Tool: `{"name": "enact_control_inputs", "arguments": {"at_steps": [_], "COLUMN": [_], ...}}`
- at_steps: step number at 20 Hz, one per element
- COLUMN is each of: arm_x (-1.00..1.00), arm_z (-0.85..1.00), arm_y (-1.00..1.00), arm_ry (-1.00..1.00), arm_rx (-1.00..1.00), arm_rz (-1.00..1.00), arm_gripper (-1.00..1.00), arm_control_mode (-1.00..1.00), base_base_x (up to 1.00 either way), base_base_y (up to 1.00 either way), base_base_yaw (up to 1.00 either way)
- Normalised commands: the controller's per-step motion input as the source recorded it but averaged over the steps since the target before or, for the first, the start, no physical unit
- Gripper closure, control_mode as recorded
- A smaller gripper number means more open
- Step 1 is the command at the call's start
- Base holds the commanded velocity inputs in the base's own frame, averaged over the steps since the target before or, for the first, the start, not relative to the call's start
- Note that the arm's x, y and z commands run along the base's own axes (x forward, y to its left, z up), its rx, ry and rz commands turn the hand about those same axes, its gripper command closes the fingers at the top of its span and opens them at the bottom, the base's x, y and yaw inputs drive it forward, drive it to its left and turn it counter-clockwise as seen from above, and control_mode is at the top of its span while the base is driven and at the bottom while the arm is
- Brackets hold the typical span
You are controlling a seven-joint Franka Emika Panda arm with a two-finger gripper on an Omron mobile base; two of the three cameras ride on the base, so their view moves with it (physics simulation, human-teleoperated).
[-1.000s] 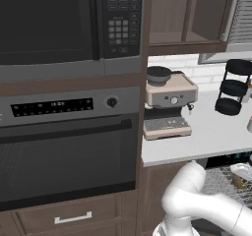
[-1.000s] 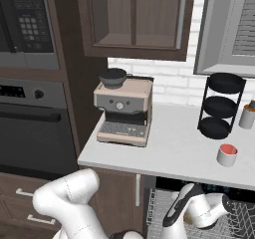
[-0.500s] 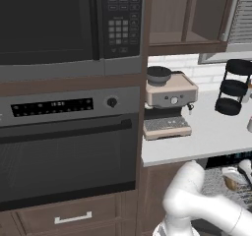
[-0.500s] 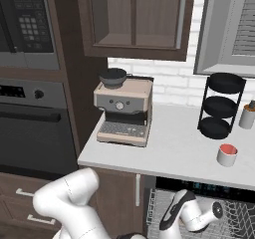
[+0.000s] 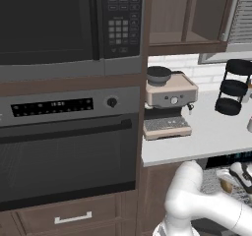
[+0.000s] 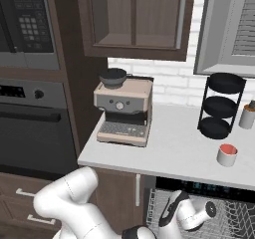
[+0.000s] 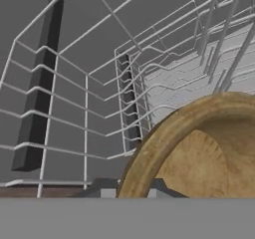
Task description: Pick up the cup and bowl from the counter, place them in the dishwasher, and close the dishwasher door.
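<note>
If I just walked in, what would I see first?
Probably the white robot arm bending low under the light grey counter, its gripper shut on the rim of a round brown bowl over the grey wire dishwasher rack. Up on the counter stand a beige coffee machine and a small whitish cup.

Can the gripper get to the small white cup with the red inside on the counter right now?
Probably not yet: the gripper is down in the grey wire rack, shut on the round wooden bowl. The cup itself stands unobstructed.
</note>
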Motion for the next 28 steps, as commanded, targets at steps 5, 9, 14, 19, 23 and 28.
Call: {"name": "enact_control_inputs", "arguments": {"at_steps": [5,9,14,19,23,28], "arm_x": [0.00,0.00,0.00,0.06,0.09,0.13], "arm_z": [-0.21,-0.19,-0.18,-0.11,-0.32,-0.44], "arm_y": [-0.03,0.00,-0.01,-0.14,-0.23,-0.18], "arm_ry": [0.00,0.00,0.00,0.00,0.04,0.00], "arm_rx": [0.02,0.02,0.03,0.03,-0.04,-0.31], "arm_rz": [0.00,0.00,0.00,0.00,-0.04,-0.16], "arm_gripper": [1.00,-1.00,-1.00,-1.00,-1.00,-1.00], "arm_control_mode": [-1.00,-1.00,-1.00,-1.00,-1.00,-1.00], "base_base_x": [0.00,0.00,0.00,0.00,0.00,0.00], "base_base_y": [0.00,0.00,0.00,0.00,0.00,0.00], "base_base_yaw": [0.00,0.00,0.00,0.00,0.00,0.00]}}
